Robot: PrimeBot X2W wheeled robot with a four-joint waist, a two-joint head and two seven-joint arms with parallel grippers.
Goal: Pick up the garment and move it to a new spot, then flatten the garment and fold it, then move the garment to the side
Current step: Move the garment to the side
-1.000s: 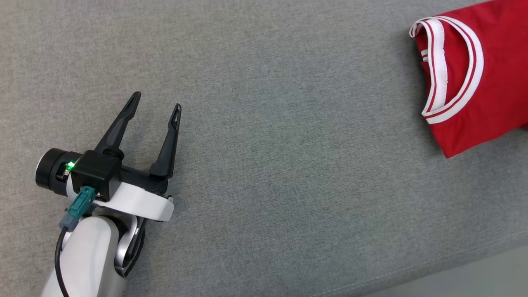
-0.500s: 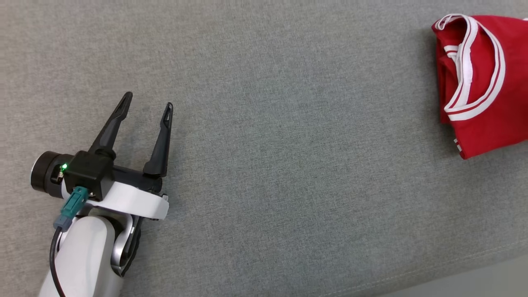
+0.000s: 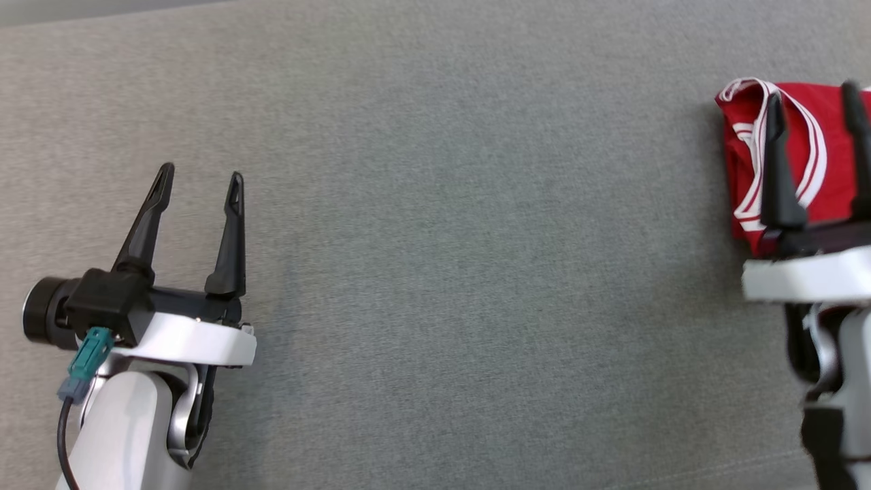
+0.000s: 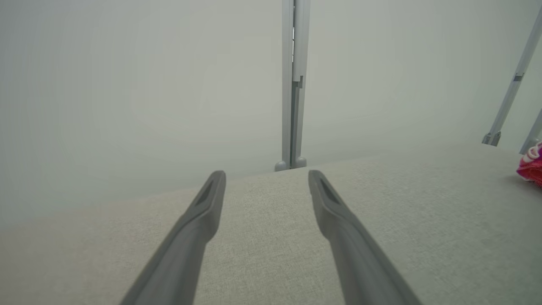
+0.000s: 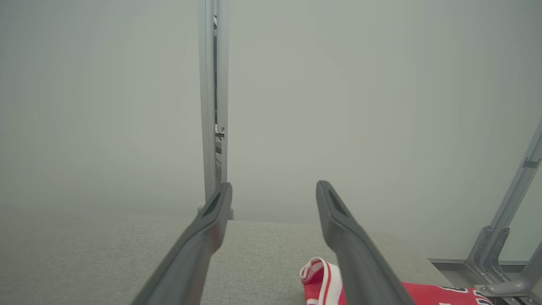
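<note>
You have one garment (image 3: 835, 177) to mind: a red jersey with white-and-red striped trim, lying bunched and folded over on itself at the far right of the grey cloth surface (image 3: 476, 238). That spot fits the task's last step, moving it to the side, though the fold looks loose rather than crisp.

Two grippers, two dark fingers each. Your right gripper (image 3: 811, 92) sits over the garment with its fingers spread wide and nothing between them. From its own wrist camera, the right gripper (image 5: 273, 188) points out over the far edge, and the jersey's collar and red body (image 5: 423, 294) lie low beneath its right-hand finger. I can't tell whether the fingers touch the cloth — they look to be above it.

Your left gripper (image 3: 201, 171) is at the near left, well apart from the garment, also spread and empty. It is likely parked there to keep out of the other arm's way. From the left wrist, the garment (image 4: 532, 167) is just a red scrap at the right margin, and one upright frame post (image 4: 293, 84) stands past the far edge.
</note>
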